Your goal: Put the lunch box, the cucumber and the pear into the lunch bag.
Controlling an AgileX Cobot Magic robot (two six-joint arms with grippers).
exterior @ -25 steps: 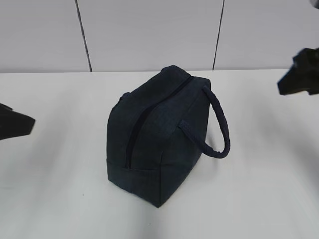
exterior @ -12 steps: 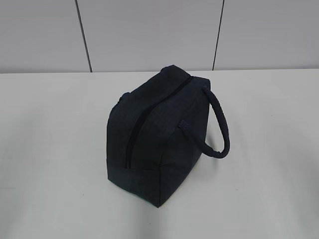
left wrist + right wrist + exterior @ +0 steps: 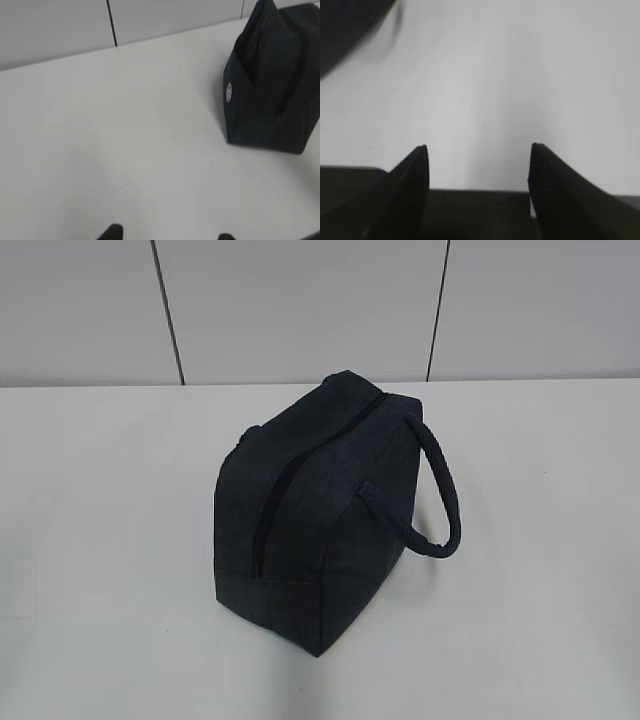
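The right gripper (image 3: 479,172) has its two dark fingers spread wide with nothing between them, hovering over bare white table (image 3: 520,75); a blurred dark shape at the upper left of its view is probably the lunch bag. The left gripper (image 3: 167,234) shows only two fingertips at the bottom edge of its view, set well apart and empty, with the lunch bag (image 3: 272,85) off to the upper right of them, standing on the table. Neither arm appears in the exterior view.

The lunch bag (image 3: 315,510) sits upright near the middle of the table, its top zipper (image 3: 300,475) looking closed along its length and one rope handle (image 3: 440,490) looping out on the side facing the right arm. The lunch box, the cucumber and the pear are not visible anywhere around the bag. Whether they lie inside cannot be seen; judging by the zipped bag and both empty grippers away from it, the packing looks finished
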